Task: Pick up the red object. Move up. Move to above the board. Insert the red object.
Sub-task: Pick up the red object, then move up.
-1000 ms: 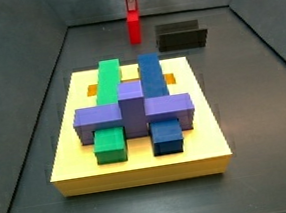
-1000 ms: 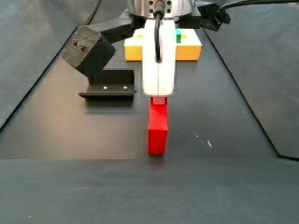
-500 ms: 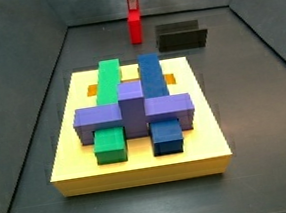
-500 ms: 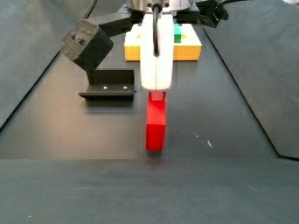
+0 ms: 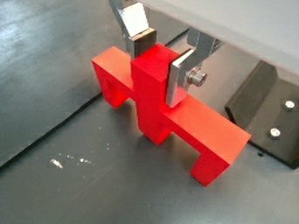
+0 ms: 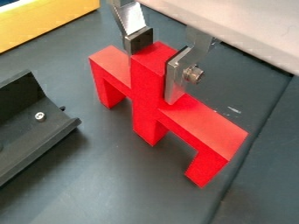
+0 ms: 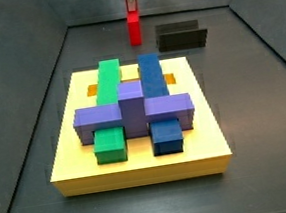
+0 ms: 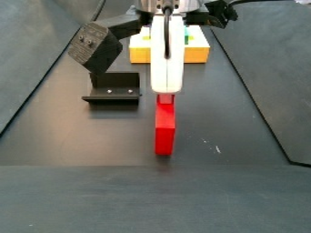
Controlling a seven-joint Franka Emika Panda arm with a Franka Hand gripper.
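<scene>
Red object [image 8: 165, 126] still on the floor, one piece — gripper [image 5: 160, 63] jaws pinching its stem; one board [image 7: 142, 161].

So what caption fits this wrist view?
Pincer gripping the stem of a bright red flat block on the dark floor.

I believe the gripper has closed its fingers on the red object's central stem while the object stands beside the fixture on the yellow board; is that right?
Not quite: the red object stands on the dark floor, not on the board, which lies farther back in a side view. The rest holds: the gripper has its fingers on the central stem in both wrist views, and the fixture is beside it.
</scene>
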